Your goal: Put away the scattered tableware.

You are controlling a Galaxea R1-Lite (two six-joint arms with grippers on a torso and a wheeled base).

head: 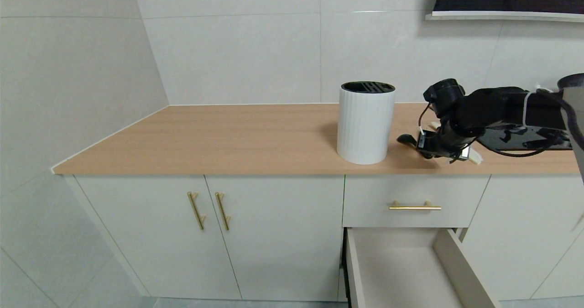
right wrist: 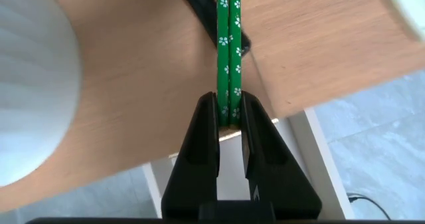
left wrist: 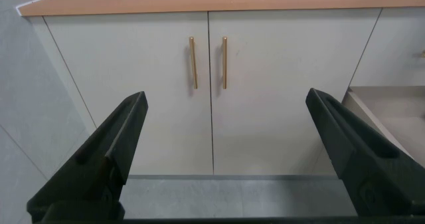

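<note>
A pair of green chopsticks (right wrist: 229, 44) with white flower marks is pinched between the fingers of my right gripper (right wrist: 229, 108). It is held low over the wooden counter (head: 237, 134), near its front edge. My right gripper (head: 431, 147) sits just right of a white ribbed holder (head: 365, 122) with a black slotted top; the holder's wall (right wrist: 30, 84) bulges beside the chopsticks. A black utensil (right wrist: 199, 4) lies on the counter under the chopsticks, its rounded end (head: 406, 139) pointing at the holder. My left gripper (left wrist: 226, 98) is open and empty, low in front of the cabinet doors.
Below the counter a drawer (head: 410, 271) is pulled open and bare inside, under a shut drawer with a gold handle (head: 414, 206). A black cooktop (head: 524, 139) lies at the counter's right. A white item (head: 475, 157) lies by the right gripper. Two cabinet doors (left wrist: 209, 84) face the left gripper.
</note>
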